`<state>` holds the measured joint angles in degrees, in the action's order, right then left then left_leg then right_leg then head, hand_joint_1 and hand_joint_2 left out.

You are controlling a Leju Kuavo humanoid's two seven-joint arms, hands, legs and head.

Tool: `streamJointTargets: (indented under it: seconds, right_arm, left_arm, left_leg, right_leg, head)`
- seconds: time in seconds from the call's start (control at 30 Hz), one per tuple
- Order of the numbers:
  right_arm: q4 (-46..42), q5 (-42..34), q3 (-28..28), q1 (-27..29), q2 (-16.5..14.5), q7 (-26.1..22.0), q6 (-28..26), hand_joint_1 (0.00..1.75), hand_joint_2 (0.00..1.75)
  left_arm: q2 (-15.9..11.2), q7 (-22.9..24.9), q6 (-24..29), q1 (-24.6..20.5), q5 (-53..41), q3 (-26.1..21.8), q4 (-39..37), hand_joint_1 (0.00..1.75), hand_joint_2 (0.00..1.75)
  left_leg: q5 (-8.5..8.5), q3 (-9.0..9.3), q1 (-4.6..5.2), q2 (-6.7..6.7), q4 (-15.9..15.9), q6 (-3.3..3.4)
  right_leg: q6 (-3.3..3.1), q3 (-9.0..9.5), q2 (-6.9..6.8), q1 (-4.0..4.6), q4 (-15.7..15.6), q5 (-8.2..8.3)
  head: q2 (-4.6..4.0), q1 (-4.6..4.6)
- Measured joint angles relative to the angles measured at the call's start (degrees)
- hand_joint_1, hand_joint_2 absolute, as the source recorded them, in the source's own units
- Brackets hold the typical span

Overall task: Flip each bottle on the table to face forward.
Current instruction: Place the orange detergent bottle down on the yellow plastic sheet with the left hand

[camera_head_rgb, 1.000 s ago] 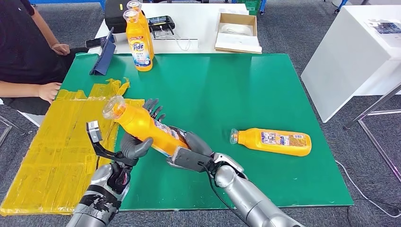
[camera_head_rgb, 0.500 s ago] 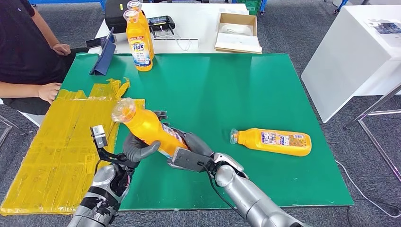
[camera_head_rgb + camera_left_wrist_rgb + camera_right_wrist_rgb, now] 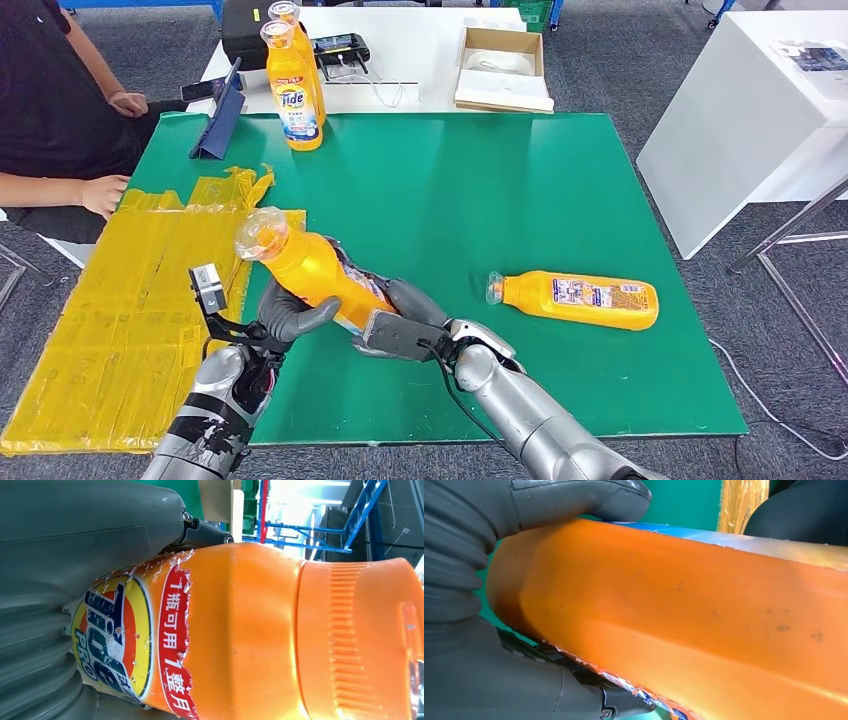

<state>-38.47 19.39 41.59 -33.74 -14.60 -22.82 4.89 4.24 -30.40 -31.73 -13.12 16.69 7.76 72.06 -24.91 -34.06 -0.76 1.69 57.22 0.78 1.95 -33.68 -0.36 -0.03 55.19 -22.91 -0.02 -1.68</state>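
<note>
orange plastic detergent bottle [image 3: 310,272] hangs tilted above the near-left of the green table [image 3: 480,170], gripped by left hand [image 3: 285,312] and right hand [image 3: 400,322]; two upright bottles [image 3: 292,80] far left look done; lying bottle [image 3: 575,298] remains.

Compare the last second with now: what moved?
The held bottle tipped more upright, its cap end shifting toward the table's middle. The left hand slid along with it, closing round the bottle's body; the right hand kept its grip on the base end. The lying bottle, the two standing bottles and the person's hand stayed put.
</note>
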Motion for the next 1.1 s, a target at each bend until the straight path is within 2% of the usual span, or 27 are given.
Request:
streamJointTargets:
  seconds: [0.2,0.33,0.4,0.5,0.57,0.7,0.77,0.93,1.1]
  right_arm:
    - [-0.02,0.49,0.01,0.02,0.09,0.00,-1.16,1.75,1.75]
    - [-0.45,1.44,-0.15,0.02,0.62,0.14,-2.23,0.00,1.75]
    - [-1.27,2.41,-0.52,0.13,0.95,0.77,-3.15,0.00,1.75]
    - [-3.11,3.04,-1.56,0.39,2.03,2.08,-3.65,0.00,1.75]
    - [-4.77,2.34,-2.63,0.43,3.55,2.28,-3.17,0.00,1.75]
    - [-10.23,-0.52,-5.59,1.51,9.03,0.89,-0.49,0.00,1.75]
    - [-13.51,-1.29,-7.18,2.66,11.72,0.55,0.45,0.00,1.75]
    - [-18.45,-1.59,-9.20,4.09,14.92,0.76,1.27,0.00,1.75]
    - [-21.19,-1.26,-10.41,4.24,16.00,1.32,0.14,0.00,1.75]
  left_arm:
    - [-0.04,-1.97,0.22,0.32,-3.03,-0.02,0.41,1.75,1.75]
    - [-0.02,-3.52,2.81,0.53,-7.77,0.22,1.44,1.75,1.75]
    - [-0.02,-5.40,6.03,0.91,-12.33,0.45,2.66,1.75,1.75]
    - [-0.11,-8.71,14.42,2.03,-22.08,0.14,5.68,1.75,1.75]
    - [-0.51,-9.47,23.16,2.43,-30.32,-0.21,7.64,1.75,1.75]
    - [-2.34,-9.46,46.30,2.50,-53.79,0.65,8.41,1.75,1.75]
    - [-3.81,-9.25,52.89,2.55,-61.98,1.09,7.14,1.75,1.75]
    - [-6.23,-8.77,55.72,2.63,-65.18,1.22,4.02,1.75,1.75]
    - [-8.46,-1.61,60.37,1.92,-77.91,1.30,-0.20,1.75,1.75]
  left_leg:
    - [0.00,0.00,0.00,0.00,0.00,0.00]
    - [0.00,-0.01,0.00,0.00,0.00,0.00]
    - [0.00,-0.01,0.01,0.00,0.00,0.00]
    - [0.00,-0.02,0.01,-0.01,0.00,0.00]
    - [0.00,-0.02,0.03,-0.03,0.01,0.00]
    - [0.01,-0.04,0.07,-0.18,0.01,0.02]
    - [0.02,-0.06,0.09,-0.17,0.01,0.03]
    - [0.02,-0.07,0.10,-0.07,0.01,0.03]
    - [0.03,-0.08,0.09,-0.07,0.00,0.01]
  right_leg:
    - [0.00,-0.01,0.00,0.00,0.00,0.00]
    - [0.00,-0.01,0.00,0.00,0.00,0.00]
    - [0.00,-0.01,0.00,-0.01,0.01,0.00]
    - [0.00,-0.02,-0.01,-0.01,0.00,0.00]
    - [0.00,-0.03,-0.03,-0.01,0.00,0.00]
    - [0.00,0.00,-0.21,-0.04,0.00,0.00]
    - [0.00,0.00,-0.22,-0.05,0.00,0.00]
    - [0.00,-0.08,-0.17,-0.04,0.01,0.00]
    - [0.00,-0.11,-0.17,-0.04,0.04,0.00]
  head:
    - [0.00,-0.01]
    - [0.00,0.00]
    - [0.00,0.01]
    - [0.00,0.01]
    - [0.00,-0.01]
    - [0.00,0.01]
    - [0.00,0.01]
    - [0.00,-0.01]
    - [0.00,0.00]
